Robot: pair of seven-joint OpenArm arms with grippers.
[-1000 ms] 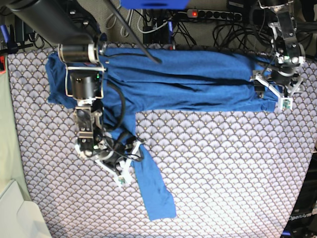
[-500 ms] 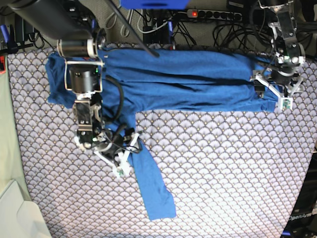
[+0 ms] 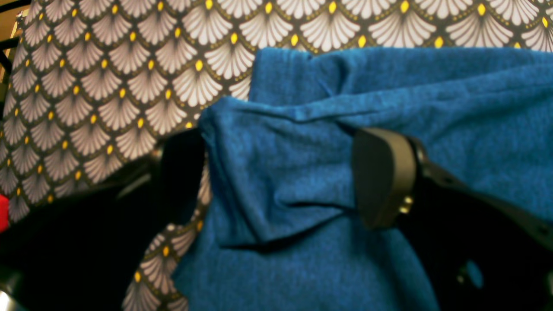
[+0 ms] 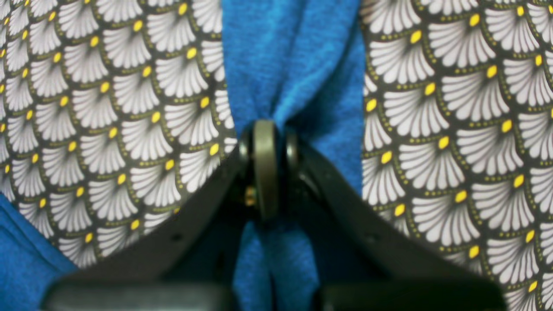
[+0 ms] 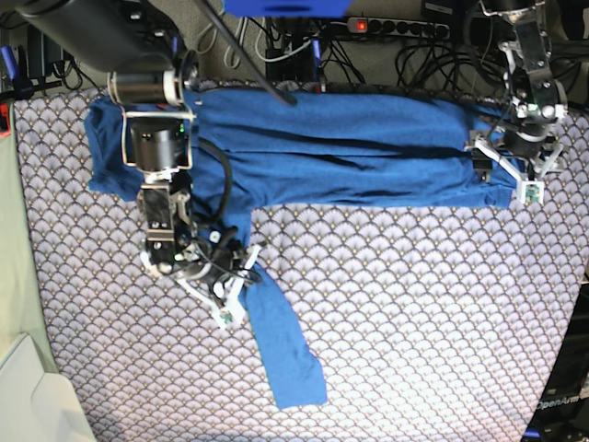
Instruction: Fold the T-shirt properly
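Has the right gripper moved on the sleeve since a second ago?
Yes. The right gripper has slid up the blue knit T-shirt sleeve toward the shirt body, away from the cuff, and pinched the sleeve against the scallop-patterned tablecloth.

T-shirt [image 5: 340, 147] under right arm: the dark arm covers the shirt's upper corner in the base view, so its edge there cannot be traced.
Sleeve in right gripper [image 4: 265, 168]: fabric pinched between the closed jaws is hidden; the lower jaw bodies are blurred and cut off by the bottom edge.
Left gripper [image 3: 281, 172]: one finger is a dark blur at the left, the other partly sunk behind a fold; both run off the bottom edge.
Shirt hem in left wrist view: cut off at right and bottom edges.
Tabletop [image 5: 442, 322]: cut off at the bottom and right edges in the base view.
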